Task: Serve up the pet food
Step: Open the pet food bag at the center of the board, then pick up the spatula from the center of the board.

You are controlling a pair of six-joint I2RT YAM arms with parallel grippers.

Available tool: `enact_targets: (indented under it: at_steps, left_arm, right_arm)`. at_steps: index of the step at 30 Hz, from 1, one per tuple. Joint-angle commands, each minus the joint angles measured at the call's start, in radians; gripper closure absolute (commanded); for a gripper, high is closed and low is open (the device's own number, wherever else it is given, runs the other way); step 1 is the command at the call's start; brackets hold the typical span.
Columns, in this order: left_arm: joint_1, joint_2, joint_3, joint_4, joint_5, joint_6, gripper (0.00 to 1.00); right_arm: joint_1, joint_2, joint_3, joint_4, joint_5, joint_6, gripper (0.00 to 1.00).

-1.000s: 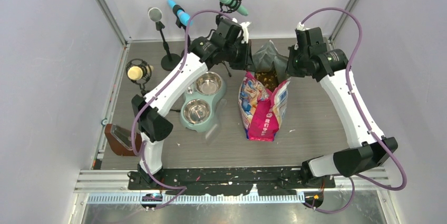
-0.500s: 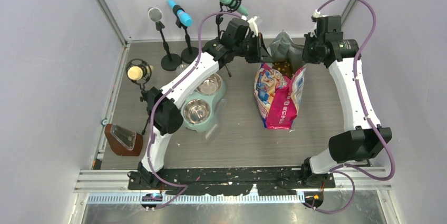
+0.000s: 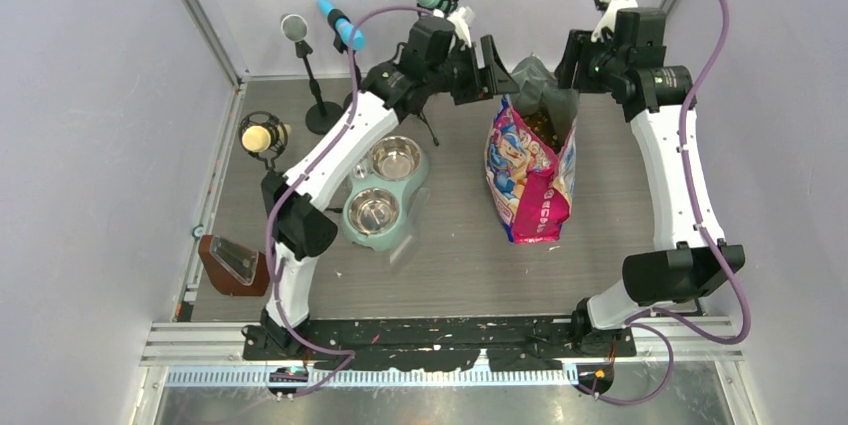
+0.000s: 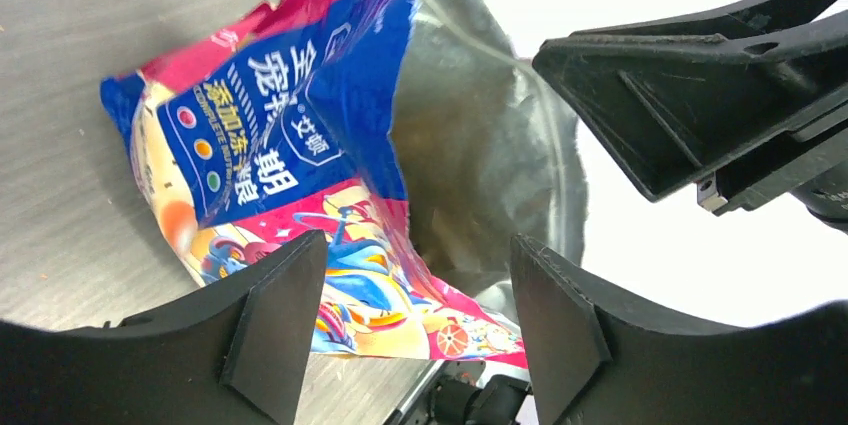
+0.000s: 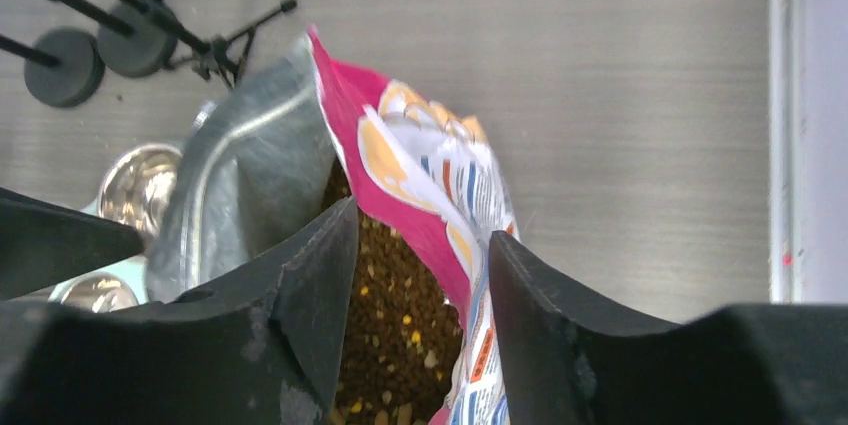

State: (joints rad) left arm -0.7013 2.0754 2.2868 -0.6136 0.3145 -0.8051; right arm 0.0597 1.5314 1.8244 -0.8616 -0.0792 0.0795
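Pet food, small brown dry kibble pellets (image 5: 392, 340), lies inside the glossy pink, white and blue printed bag (image 3: 530, 180). The bag stands on the grey worktop (image 3: 450, 260), long axis running 6 to 12 o'clock, with its open foil-lined mouth at 12. The left gripper (image 4: 412, 280) hovers at 10 o'clock of that mouth, spread wide and empty. The right gripper (image 5: 420, 235), at 2 o'clock and probably nearer, is less wide, and the printed panel passes unpinched between its fingers.
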Motion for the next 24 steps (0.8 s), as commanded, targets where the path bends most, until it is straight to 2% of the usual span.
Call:
enact_targets:
  at_steps: [1,5,7,11,16,21,24]
  left_arm:
    - [0.036,-0.115,0.052,0.004,-0.029,0.030,0.29]
    - [0.056,-0.185,0.041,-0.080,-0.094,0.133,0.25]
    - [0.057,-0.233,0.027,-0.130,-0.162,0.226,0.21]
    - [0.063,-0.363,-0.024,-0.225,-0.290,0.423,0.14]
    - [0.076,-0.517,-0.124,-0.302,-0.424,0.567,0.01]
    - [0.097,-0.735,-0.335,-0.272,-0.520,0.610,0.00]
    - [0.133,-0.888,-0.457,-0.220,-0.554,0.597,0.00]
  right_arm:
    - [0.004,-0.059,0.103,0.064,-0.009,0.011,0.41]
    - [0.005,-0.083,0.149,0.022,-0.025,0.042,0.37]
    - [0.006,-0.081,0.198,-0.022,-0.090,0.062,0.37]
    - [0.092,-0.076,0.260,-0.067,-0.135,0.059,0.39]
    - [0.356,-0.120,0.199,0.032,0.007,0.042,0.30]
    - [0.575,-0.169,0.033,0.182,0.168,0.073,0.16]
    - [0.739,-0.134,-0.014,0.160,0.308,0.077,0.13]
